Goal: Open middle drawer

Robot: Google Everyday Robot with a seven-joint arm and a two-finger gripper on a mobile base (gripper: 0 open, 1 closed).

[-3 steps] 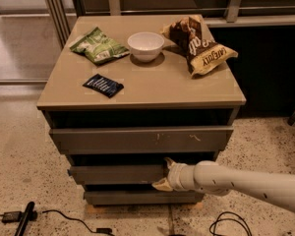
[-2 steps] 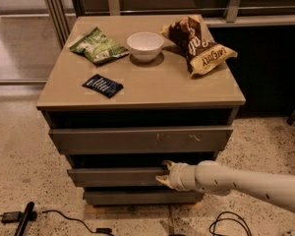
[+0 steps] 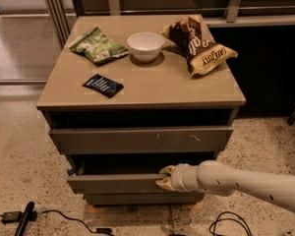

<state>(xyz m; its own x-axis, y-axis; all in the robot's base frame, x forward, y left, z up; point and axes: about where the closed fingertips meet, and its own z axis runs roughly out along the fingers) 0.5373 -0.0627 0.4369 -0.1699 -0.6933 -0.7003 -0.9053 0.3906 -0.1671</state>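
Middle drawer (image 3: 118, 183): second of three fronts, below the scratched top drawer (image 3: 140, 139) and above the narrow bottom drawer (image 3: 137, 199); a dark gap shows above its front, so judged partly pulled out; gripper (image 3: 166, 177) sits at the upper edge of that front, right of centre, arm (image 3: 246, 181) reaching in from the right; the front has no handle, so the top lip is likely the only purchase; gripper open or clamped: cannot tell; white bowl (image 3: 145, 45) and chip bag (image 3: 199, 45) rest on the cabinet top (image 3: 152, 90), well apart from the pull.

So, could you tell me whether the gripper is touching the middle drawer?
Touching: camera view shows the gripper on the middle drawer, at its top edge.
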